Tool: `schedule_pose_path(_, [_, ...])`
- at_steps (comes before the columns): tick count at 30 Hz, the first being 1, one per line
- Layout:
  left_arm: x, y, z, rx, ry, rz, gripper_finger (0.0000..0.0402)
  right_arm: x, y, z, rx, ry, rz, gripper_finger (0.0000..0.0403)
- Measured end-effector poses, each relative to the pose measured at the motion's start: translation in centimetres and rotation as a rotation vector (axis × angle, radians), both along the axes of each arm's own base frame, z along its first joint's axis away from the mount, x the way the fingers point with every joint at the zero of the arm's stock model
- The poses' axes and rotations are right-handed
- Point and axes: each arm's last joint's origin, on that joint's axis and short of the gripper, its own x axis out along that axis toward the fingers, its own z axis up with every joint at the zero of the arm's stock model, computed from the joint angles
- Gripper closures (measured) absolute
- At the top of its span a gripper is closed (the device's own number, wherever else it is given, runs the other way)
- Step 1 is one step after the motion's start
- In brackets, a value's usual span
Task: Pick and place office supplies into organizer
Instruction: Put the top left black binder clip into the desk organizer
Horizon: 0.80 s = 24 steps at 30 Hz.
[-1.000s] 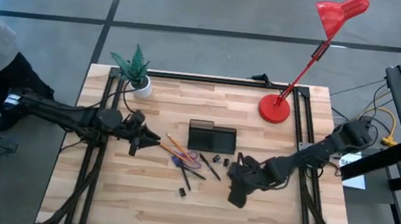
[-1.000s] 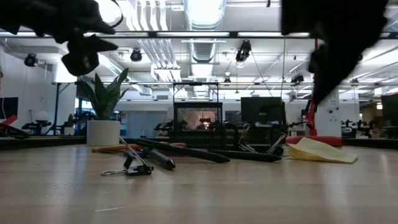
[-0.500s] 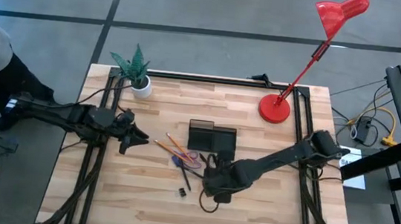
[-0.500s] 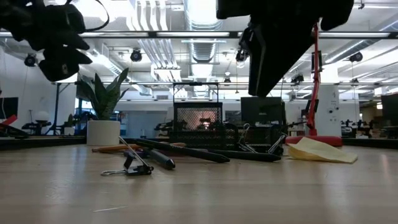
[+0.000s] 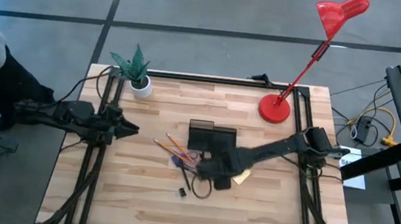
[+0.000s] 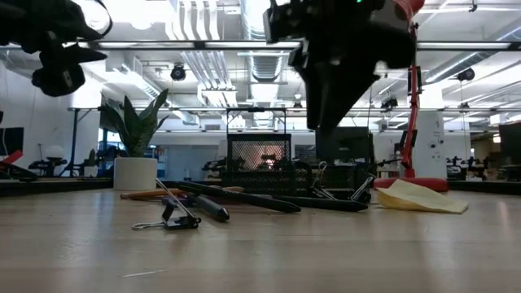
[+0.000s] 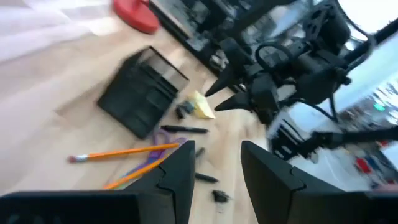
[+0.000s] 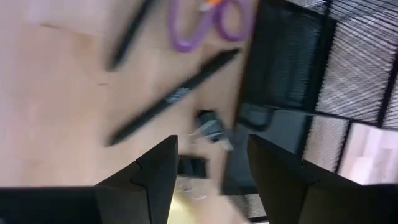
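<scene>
The supplies lie loose in the table's middle: orange pencils [image 5: 169,146], purple-handled scissors [image 5: 190,158], dark pens [image 6: 244,199], a yellow sticky-note pad [image 5: 240,177] and black clips [image 5: 182,192]. The black organizer [image 5: 211,137] stands just beyond them. My right gripper [image 5: 205,170] hovers open above the pens and clips, near the organizer's near side; its wrist view shows a pen [image 8: 174,96], clips [image 8: 210,127] and the scissors' handles [image 8: 211,22] below the fingers. My left gripper [image 5: 129,127] is open and high, over the table's left part, away from the supplies.
A white plant pot [image 5: 142,86] stands at the far left corner and a red desk lamp's base [image 5: 275,109] at the far right. A person stands beyond the table's left edge. Bare wood lies along the near edge.
My right gripper has swept from the near right toward the table's left and far side, coming over the pens and clips and uncovering the yellow pad. My left gripper has drawn back toward the table's left edge. The supplies have stayed where they were.
</scene>
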Motion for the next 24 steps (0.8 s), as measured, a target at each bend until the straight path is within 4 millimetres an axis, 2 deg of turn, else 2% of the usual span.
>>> schedule_pose_path(5, [0.0,0.1,-0.1,0.011,0.015,0.029,0.0285,0.4,-1.9,-0.4,0.044,0.052,0.049,0.0220])
schedule_pose_path(10, [0.1,0.1,-0.2,-0.005,0.023,0.055,0.0285,0.1,-2.1,-0.9,0.033,0.087,0.102,0.0220])
schedule_pose_path(15, [0.2,0.2,-0.3,0.002,0.031,0.073,0.0285,-0.5,-2.3,-2.6,0.028,0.114,0.119,0.0220])
schedule_pose_path(20, [0.3,0.2,-0.3,0.003,0.040,0.076,0.0285,-0.2,-2.3,-2.7,0.028,0.085,0.128,0.0221])
schedule_pose_path(24, [0.5,0.1,-0.3,0.003,0.047,0.077,0.0285,-0.6,-2.8,-3.5,0.057,0.109,0.114,0.0231])
